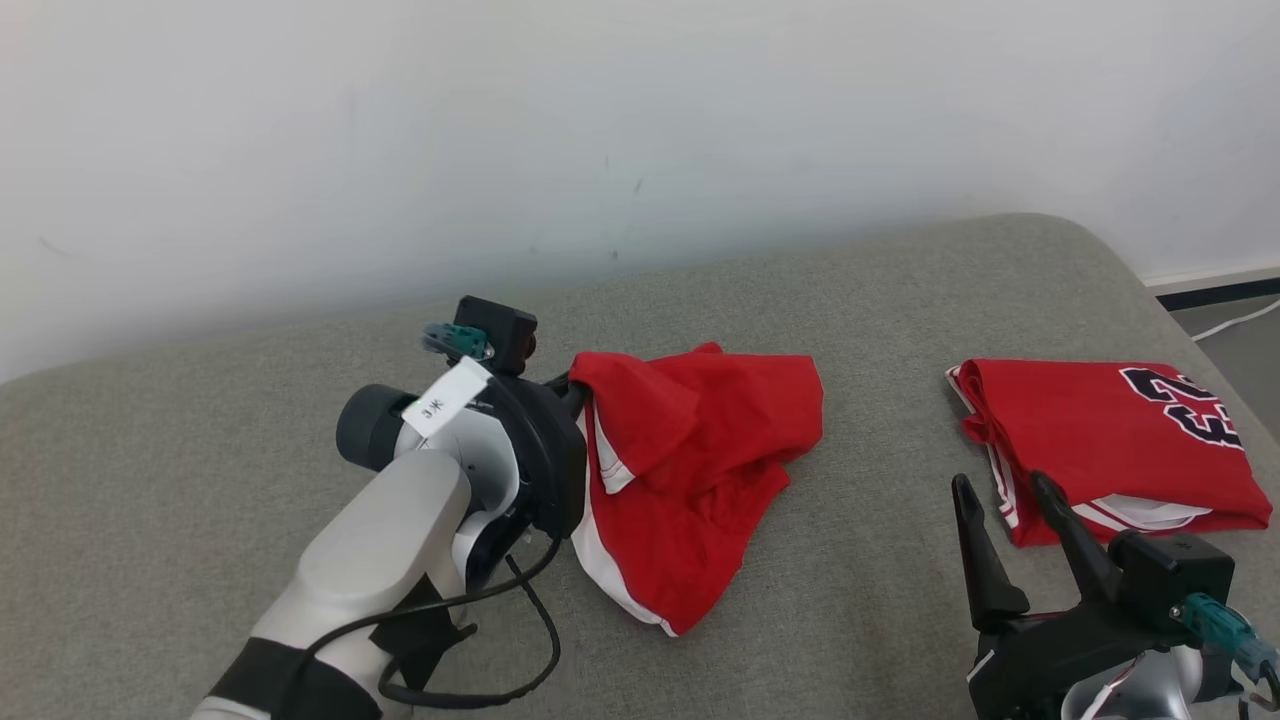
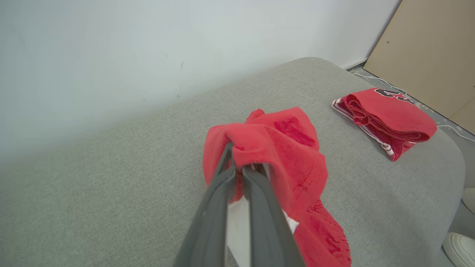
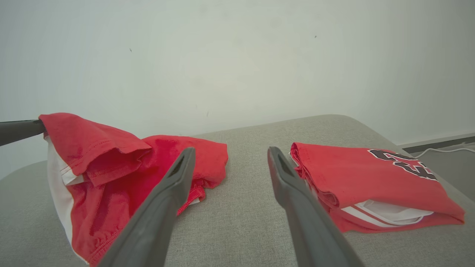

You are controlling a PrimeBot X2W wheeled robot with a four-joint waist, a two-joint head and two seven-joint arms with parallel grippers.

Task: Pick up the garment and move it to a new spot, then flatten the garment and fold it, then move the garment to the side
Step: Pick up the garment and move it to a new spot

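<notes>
The garment (image 1: 700,470) is crumpled red cloth with white trim, lying in the middle of the grey cushion (image 1: 180,450). My left gripper (image 1: 578,390) is shut on its upper left edge and holds that corner raised, while the rest drapes down onto the cushion. In the left wrist view the two fingers (image 2: 222,193) pinch a fold of the garment (image 2: 293,148). My right gripper (image 1: 1000,485) stands open at the lower right with nothing between its fingers. In the right wrist view it (image 3: 231,150) points at the bare gap right of the garment (image 3: 111,167).
A folded red jersey (image 1: 1110,440) with a dark number lies at the cushion's right end, just beyond my right gripper. A white wall runs behind. Past the right edge are floor, a white cable (image 1: 1235,322), a wooden board (image 2: 430,48) and a white shoe (image 2: 458,246).
</notes>
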